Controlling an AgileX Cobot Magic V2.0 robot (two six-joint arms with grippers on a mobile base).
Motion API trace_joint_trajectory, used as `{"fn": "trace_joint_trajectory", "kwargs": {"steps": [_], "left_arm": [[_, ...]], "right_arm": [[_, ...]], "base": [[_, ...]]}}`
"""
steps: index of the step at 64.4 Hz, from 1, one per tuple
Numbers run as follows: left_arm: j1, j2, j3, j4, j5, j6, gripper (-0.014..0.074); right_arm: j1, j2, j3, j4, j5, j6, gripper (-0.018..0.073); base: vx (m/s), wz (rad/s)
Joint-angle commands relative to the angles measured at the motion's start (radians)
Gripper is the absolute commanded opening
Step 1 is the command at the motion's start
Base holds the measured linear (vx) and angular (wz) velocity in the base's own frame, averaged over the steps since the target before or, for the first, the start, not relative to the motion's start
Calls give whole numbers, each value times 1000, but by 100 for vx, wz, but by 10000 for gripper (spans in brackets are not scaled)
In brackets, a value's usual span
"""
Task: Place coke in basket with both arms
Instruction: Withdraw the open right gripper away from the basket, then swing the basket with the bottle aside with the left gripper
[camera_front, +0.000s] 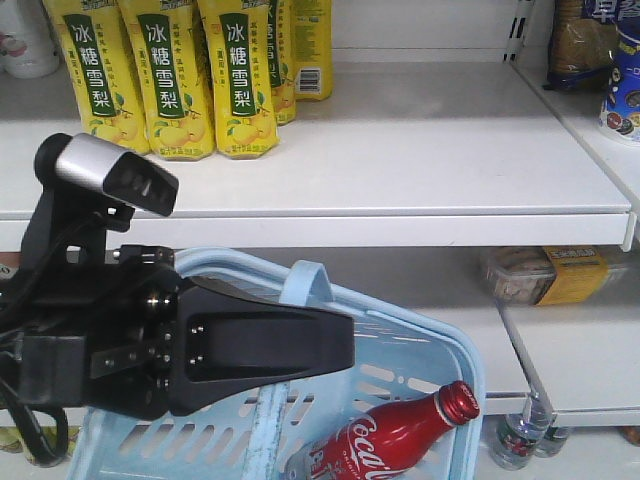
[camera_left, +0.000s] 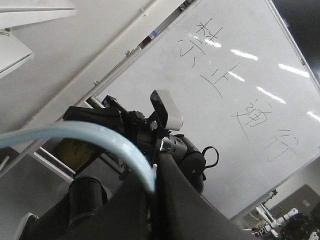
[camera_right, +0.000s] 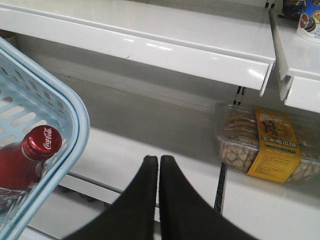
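One coke (camera_front: 385, 440) is seen lying tilted in basket (camera_front: 462, 362). Basket handle (camera_left: 95, 137) is clamped by left hand (camera_left: 154, 192); right hand (camera_right: 158, 167) is closed, empty, beside basket.

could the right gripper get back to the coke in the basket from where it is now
Probably yes. The right gripper, shut and empty, sits just outside the basket rim, and the coke lies inside with its cap up and nothing over it.

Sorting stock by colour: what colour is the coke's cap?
Red, with white script; the coke cap shows best in the right wrist view.
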Motion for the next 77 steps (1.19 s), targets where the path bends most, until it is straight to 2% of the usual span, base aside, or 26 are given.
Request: {"fn": "trace_joint_trajectory", "kwargs": {"steps": [1, 17, 24, 29, 39, 51, 65, 72, 77], "left_arm": [[-2, -26, -39, -131, -132, 14, -6], [-2, -26, -39, -135, -131, 14, -6], [-2, -26, -39, -176, -105, 15, -6], [-2, -26, -38, -192, -83, 49, -6], [-2, -29, -23, -202, -72, 207, -6], [-2, -29, 40, -235, -69, 297, -6], [-3, -51, 133, -266, -77, 619, -6], [-2, -99, 184, -294, -54, 736, -6], [-3, -138, 215, -304, 3, 790, -6]], "right_arm": [[-2, 13, -24, 6, -78, 1, -4], [-2, 13, -24, 6, -78, 1, -4], [-2, 13, -24, 6, -78, 1, -4], [-2, 13, -24, 6, -78, 1, -4], [-2, 13, -24, 6, -78, 1, -4], [-2, 13, -24, 6, -78, 0, -4], [-2, 13, -24, 6, -78, 0, -4], [-2, 13, -24, 5, -78, 0, -4], [-2, 13, -24, 6, -78, 0, -4]], "base": [[0, 0], [0, 0], [0, 0], [0, 0], [0, 0], [0, 0], [0, 0], [0, 0], [0, 0]]}}
